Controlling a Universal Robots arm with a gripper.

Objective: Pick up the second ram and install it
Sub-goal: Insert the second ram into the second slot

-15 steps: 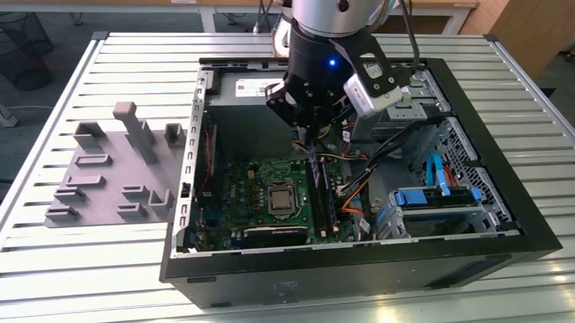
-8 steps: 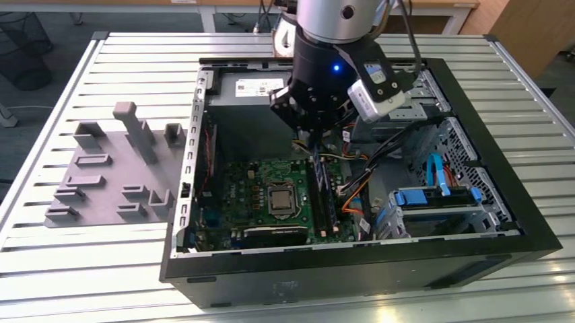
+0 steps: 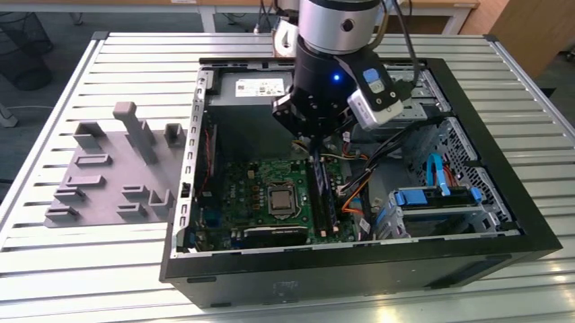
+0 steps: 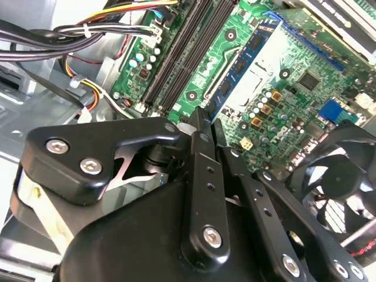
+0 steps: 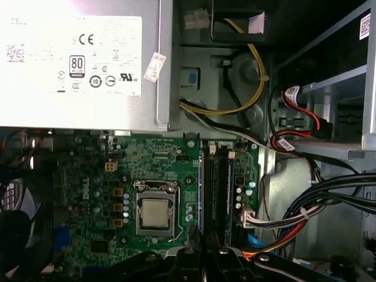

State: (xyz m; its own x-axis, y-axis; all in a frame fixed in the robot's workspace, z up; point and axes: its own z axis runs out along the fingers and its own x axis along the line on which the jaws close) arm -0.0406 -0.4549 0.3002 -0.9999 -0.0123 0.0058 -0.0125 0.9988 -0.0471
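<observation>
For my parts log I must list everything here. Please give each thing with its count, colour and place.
Slatted metal table: 1, silver, under everything.
Open computer case: 1, black, on table.
Plastic tray with upright posts: 1, grey, exterior view's left of case.
Square motherboard: 1, green, inside case.
Processor: 1, silver, on motherboard.
Long thin memory stick with black chips: 1, blue-green, in gripper above motherboard.
Power supply box: 1, silver, inside case.
Robot gripper: 1, black, holding the stick.

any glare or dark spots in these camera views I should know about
In the first wrist view, glare washes out the power supply's label end; in the exterior view, the arm shades the motherboard; in the second wrist view, the gripper looms dark and soft.
</observation>
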